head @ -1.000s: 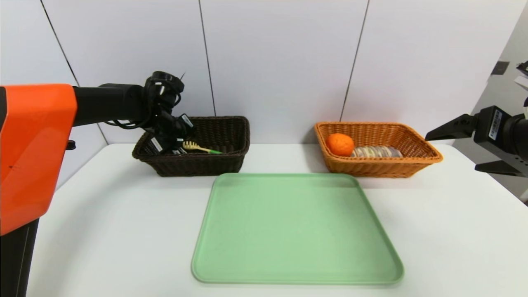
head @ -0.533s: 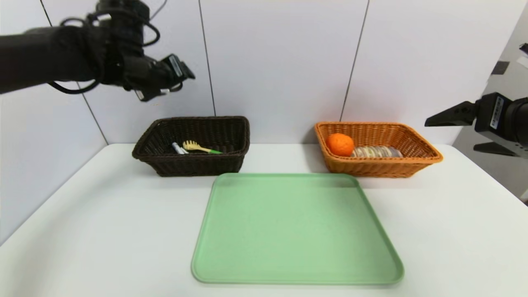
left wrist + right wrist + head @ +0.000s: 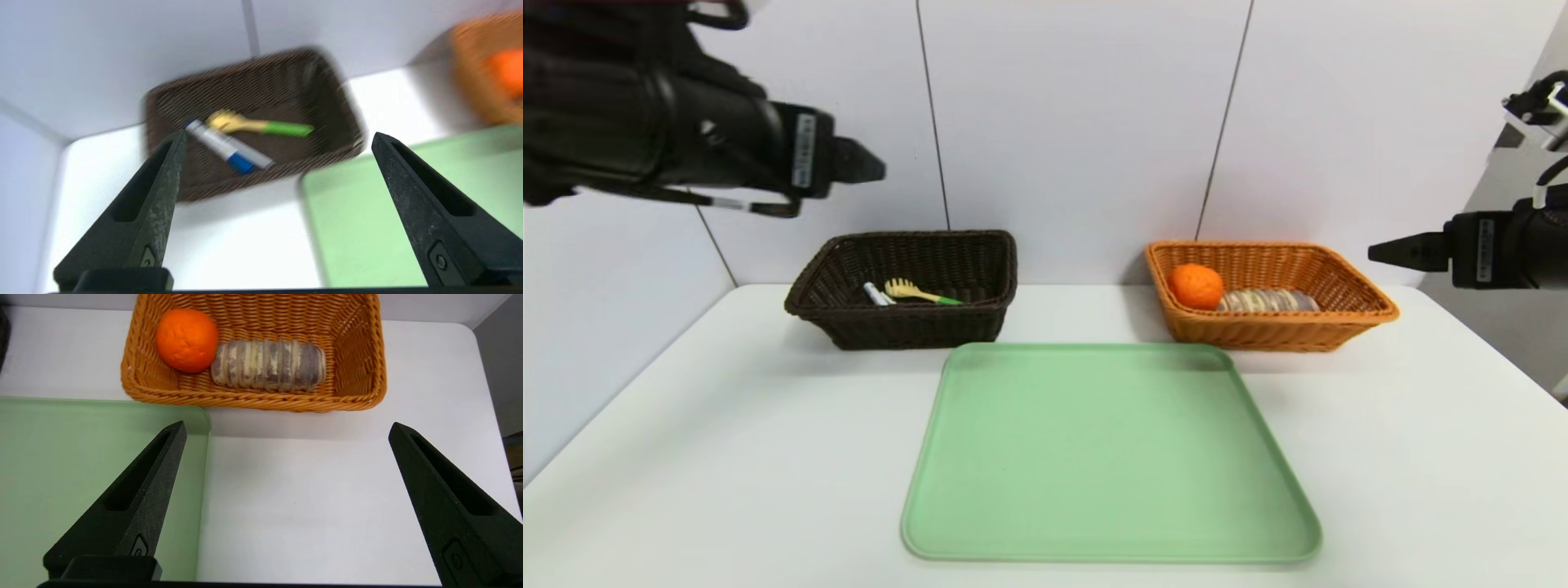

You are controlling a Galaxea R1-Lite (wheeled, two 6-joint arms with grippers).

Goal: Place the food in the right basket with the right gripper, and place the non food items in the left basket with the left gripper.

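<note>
Already sorted, the orange fruit [image 3: 187,339] and the striped roll [image 3: 268,364] lie touching, side by side, inside the orange-tan basket [image 3: 1347,314], while the white marker [image 3: 224,146], a thin pen [image 3: 255,156] alongside it and the yellow pasta spoon [image 3: 258,125] rest in the dark brown basket [image 3: 907,331]. The green tray [image 3: 1107,457], in front of and between the two baskets on the white bench [image 3: 719,457], carries nothing.

Judging by looks, the fruit is firm and round and would roll, so it is best taken across its middle; the roll seems soft and light and should be pinched gently at mid-length; the marker, pen and spoon are stiff, light and slick, best gripped across their shafts.

The left pincer [image 3: 278,139] hovers high above and to the left of the dark basket, its arm roughly level, jaws spread wide and holding nothing. The right pincer [image 3: 286,428] hangs beyond the right side of the orange-tan basket, pointing inward, jaws likewise apart and empty. No item appears left to move.
</note>
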